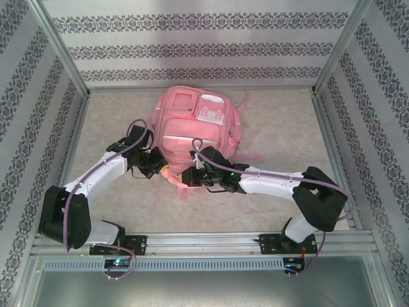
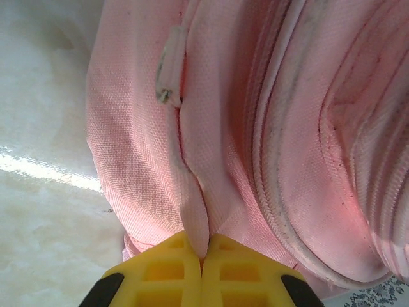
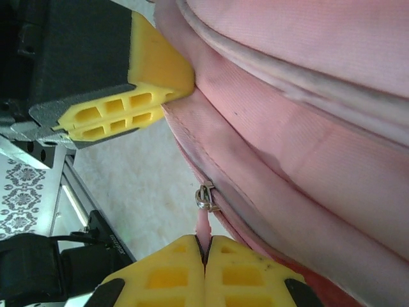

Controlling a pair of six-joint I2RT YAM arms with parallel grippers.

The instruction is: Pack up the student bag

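I've got my left pincer (image 2: pixel 203 256) pressed shut on a fold of the bag (image 1: pixel 192 121), at its near-left side. My right pincer (image 3: pixel 204 246) is pinching the pink zip pull (image 3: pixel 203 225) right under the metal slider (image 3: pixel 206 197), at the bag's near end. The bag lies flat mid-counter (image 1: pixel 287 128), pockets up, reaching toward the far edge.
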